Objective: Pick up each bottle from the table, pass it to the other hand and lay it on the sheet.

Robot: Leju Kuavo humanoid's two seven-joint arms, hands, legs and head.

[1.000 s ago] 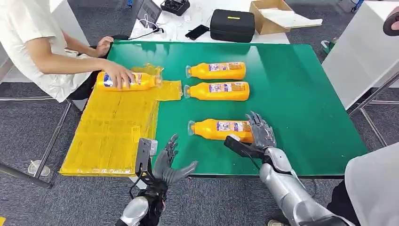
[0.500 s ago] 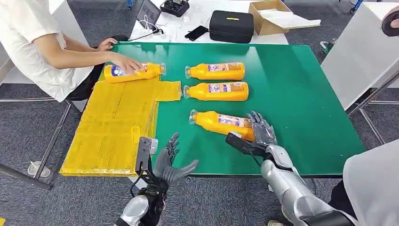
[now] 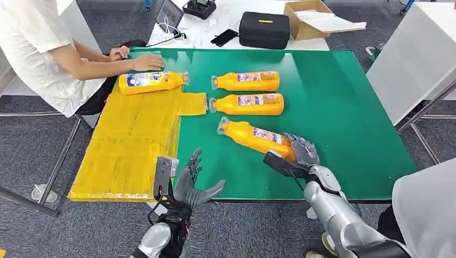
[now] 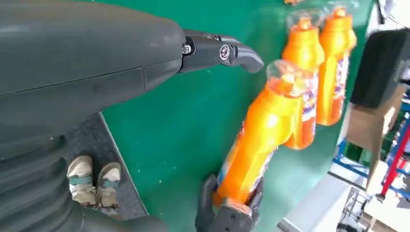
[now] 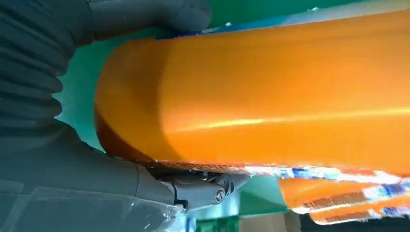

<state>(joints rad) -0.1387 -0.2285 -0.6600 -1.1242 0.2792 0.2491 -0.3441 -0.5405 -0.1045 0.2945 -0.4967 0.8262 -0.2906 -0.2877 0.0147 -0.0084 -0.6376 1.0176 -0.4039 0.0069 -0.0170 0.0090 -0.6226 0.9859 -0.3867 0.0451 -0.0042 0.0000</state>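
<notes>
Right wrist view: fingers [image 5: 203, 186] clasp glossy bottle [image 5: 270, 96].

Bare green table [image 3: 344, 113] lies open at 3 o'clock of the held bottle [image 3: 257, 137]. At 12 o'clock two orange bottles [image 3: 246, 92] lie side by side. On the yellow sheet [image 3: 132, 140], at 10 o'clock, a bottle [image 3: 153, 81] and a person's hand [image 3: 146, 62] obstruct.

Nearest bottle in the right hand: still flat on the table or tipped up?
Tipped. The nearest bottle slants, cap end raised off the green table, base gripped by the right hand.
</notes>
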